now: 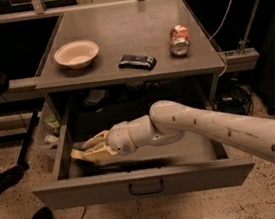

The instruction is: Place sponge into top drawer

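While the gripper (93,148) hangs inside the top drawer (147,180), lower left of frame, opening around the sponge (81,154): lower near the floor, release gently, avoid the left wall.

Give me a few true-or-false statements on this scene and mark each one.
1. The top drawer is pulled open. True.
2. The gripper is above the table top. False: it is down in the open drawer, toward the picture's left side.
3. A bowl stands on the table. True.
4. The can is inside the drawer. False: it is on the table, to the right of the dark wrapper.
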